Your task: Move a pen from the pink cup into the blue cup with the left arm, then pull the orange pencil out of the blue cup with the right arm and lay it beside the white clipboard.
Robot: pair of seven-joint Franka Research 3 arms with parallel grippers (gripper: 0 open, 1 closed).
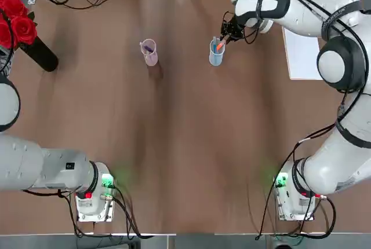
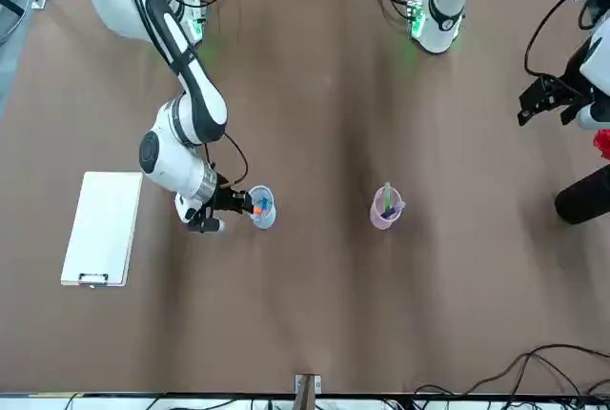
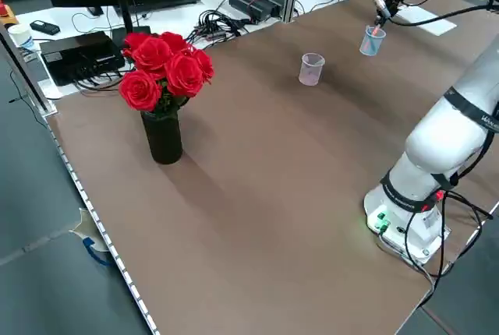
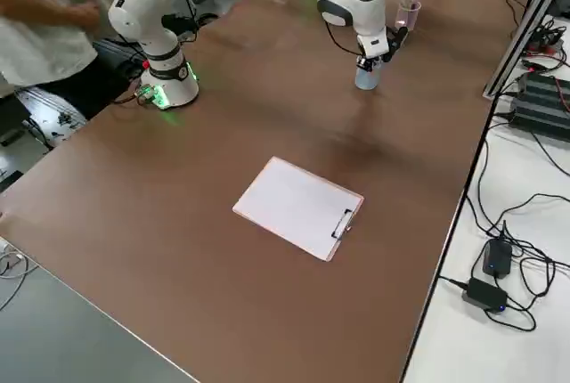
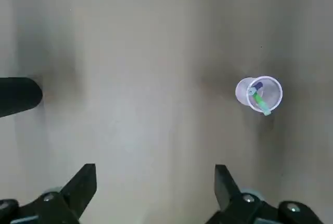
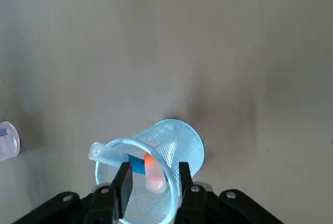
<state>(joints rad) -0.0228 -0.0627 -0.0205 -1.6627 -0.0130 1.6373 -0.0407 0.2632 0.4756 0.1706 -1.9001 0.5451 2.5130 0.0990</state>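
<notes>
- Cups number two: the pink cup (image 1: pixel 149 52) stands near the table's middle at the far side, and the blue cup (image 1: pixel 216 52) stands well apart from it toward the right arm's side.
- Inside the blue cup sit two sticks, the bright-blue pen (image 6: pixel 136 164) and the orange pencil (image 6: pixel 152 171), leaning side by side.
- Inside the pink cup one purple pen (image 1: pixel 149 47) remains; the left wrist view also shows something green (image 5: pixel 258 99) in it.
- One white clipboard (image 4: pixel 299 206) lies flat on the right arm's side, well apart from both cups.
- Right gripper (image 6: pixel 152 174) reaches over the blue cup's rim, its fingers set close on either side of the orange pencil's top; whether they press it I cannot tell.
- Left gripper (image 5: pixel 155 182) hangs spread wide and empty above bare table (image 1: pixel 174 145).
- One black vase of red roses (image 3: pixel 162 89) stands at the left edge.
</notes>
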